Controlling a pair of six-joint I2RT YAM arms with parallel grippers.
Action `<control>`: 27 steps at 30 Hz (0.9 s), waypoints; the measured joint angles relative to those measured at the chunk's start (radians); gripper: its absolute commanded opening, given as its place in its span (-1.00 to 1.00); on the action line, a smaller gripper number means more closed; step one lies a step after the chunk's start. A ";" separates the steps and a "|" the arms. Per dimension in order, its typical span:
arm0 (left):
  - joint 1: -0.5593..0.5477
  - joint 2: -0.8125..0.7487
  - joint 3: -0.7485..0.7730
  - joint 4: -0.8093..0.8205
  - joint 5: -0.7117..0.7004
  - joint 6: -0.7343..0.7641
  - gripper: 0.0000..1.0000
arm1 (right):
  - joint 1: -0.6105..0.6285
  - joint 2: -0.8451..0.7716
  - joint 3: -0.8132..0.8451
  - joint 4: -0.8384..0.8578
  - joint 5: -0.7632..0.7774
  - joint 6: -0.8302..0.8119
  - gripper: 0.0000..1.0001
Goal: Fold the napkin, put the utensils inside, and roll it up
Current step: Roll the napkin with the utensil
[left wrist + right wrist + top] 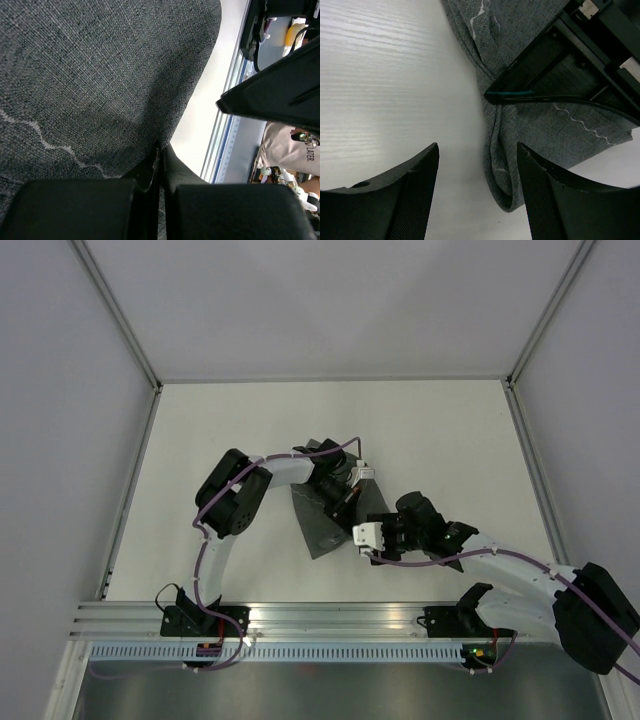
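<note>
The napkin (322, 522) is a dark grey cloth lying crumpled in the middle of the white table (240, 440). My left gripper (348, 498) is over its near right part, shut on a pinch of cloth; in the left wrist view the napkin (100, 75) runs right into the closed left gripper (160, 162). My right gripper (358, 536) sits at the napkin's near right edge. In the right wrist view the right gripper (477, 147) is open over bare table, with a folded napkin corner (507, 192) just inside its right finger (540, 195). No utensils are in view.
An aluminium rail (330, 615) runs along the near table edge, with both arm bases on it. Grey walls and frame posts (125, 325) close in the table's sides and back. The right arm's black body (280, 95) hangs close beside the left gripper.
</note>
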 measured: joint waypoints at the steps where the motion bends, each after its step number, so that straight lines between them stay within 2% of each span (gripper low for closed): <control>1: 0.001 0.003 0.000 0.000 0.003 0.000 -0.95 | 0.017 0.012 -0.010 0.039 0.023 0.004 0.40; 11: 0.003 0.014 0.000 -0.003 0.028 0.000 -0.95 | 0.131 0.116 -0.043 0.298 0.201 0.023 0.36; 22: 0.005 0.014 0.000 -0.014 0.033 0.000 -0.95 | 0.184 0.213 -0.080 0.392 0.272 0.010 0.20; 27: 0.008 0.014 0.000 -0.023 0.037 0.000 -0.95 | 0.192 0.246 -0.092 0.452 0.304 -0.003 0.05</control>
